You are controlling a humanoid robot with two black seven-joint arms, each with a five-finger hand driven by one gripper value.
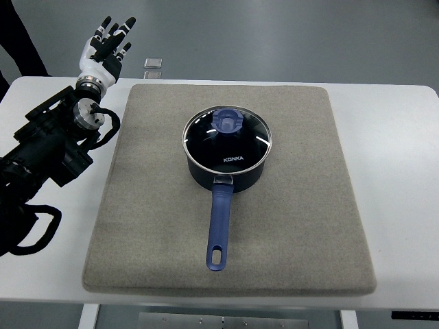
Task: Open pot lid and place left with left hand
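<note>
A dark blue pot [226,175] stands in the middle of a grey felt mat [288,226], its long blue handle [219,226] pointing toward the near edge. A glass lid [227,139] with a blue knob [227,121] rests flat on the pot. My left hand [108,41] is raised at the far left, beyond the table's back edge, fingers spread and holding nothing. It is well apart from the lid, up and to the left of it. The right arm does not show.
The mat lies on a white table [398,157]. A small grey square object [153,65] sits at the table's far edge, right of my left hand. My black left arm [48,147] covers the table's left side. Dark clothing of a person [24,41] shows top left.
</note>
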